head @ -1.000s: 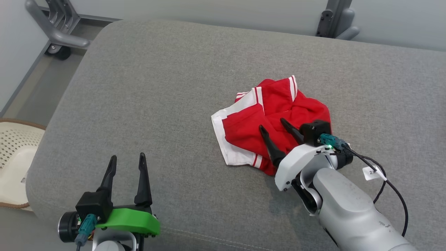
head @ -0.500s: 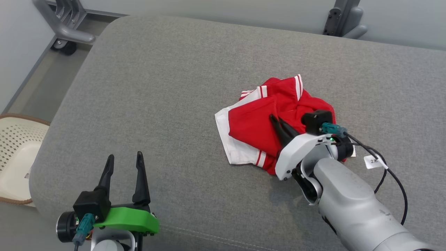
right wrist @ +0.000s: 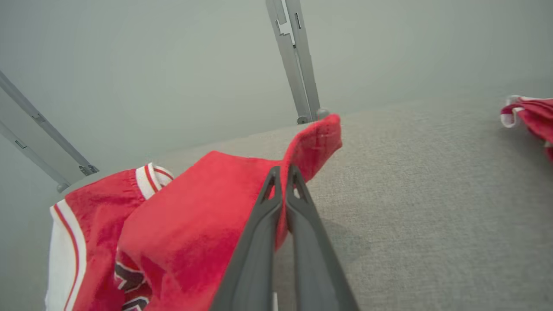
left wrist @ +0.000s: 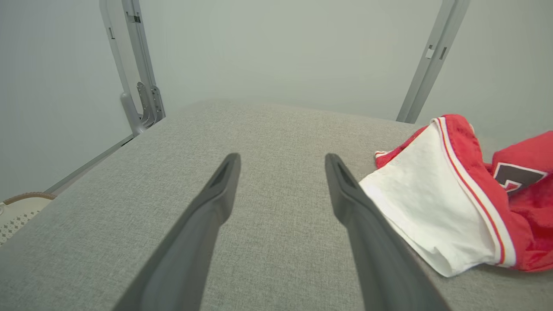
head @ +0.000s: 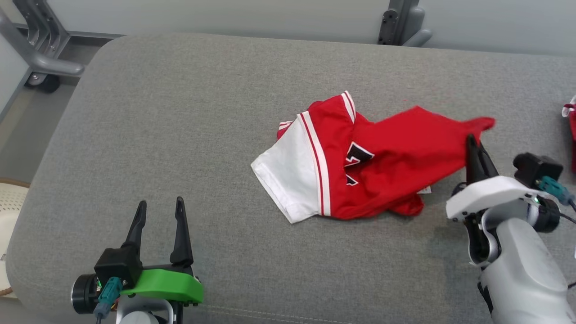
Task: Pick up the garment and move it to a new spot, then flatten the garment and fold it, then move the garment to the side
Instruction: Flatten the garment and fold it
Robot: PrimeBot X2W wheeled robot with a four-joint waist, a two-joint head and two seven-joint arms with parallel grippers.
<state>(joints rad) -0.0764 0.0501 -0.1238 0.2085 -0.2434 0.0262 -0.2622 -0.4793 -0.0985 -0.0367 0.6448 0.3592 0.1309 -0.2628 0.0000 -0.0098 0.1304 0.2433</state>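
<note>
The garment (head: 360, 162) is red with white panels, striped trim and a black patch; it lies partly stretched out on the grey cushion (head: 202, 112). My right gripper (head: 471, 143) is shut on a red fold near its right end and holds that part lifted above the cushion. In the right wrist view the garment (right wrist: 194, 224) is pinched between the closed fingers (right wrist: 281, 172), a red corner sticking up past them. My left gripper (head: 161, 208) stands open at the lower left, apart from the cloth. In the left wrist view the garment (left wrist: 432, 203) lies to the right of the gripper (left wrist: 283, 162).
A second red and white cloth (head: 570, 126) lies at the cushion's right edge, also in the right wrist view (right wrist: 529, 114). A pale perforated basket (head: 9, 198) sits on the floor at left. Grey metal frame legs (head: 40, 49) stand behind the cushion.
The right gripper closed on the crumpled garment and pulled it up and to the right, stretching it open. The head camera shifted. The left gripper has kept still.
</note>
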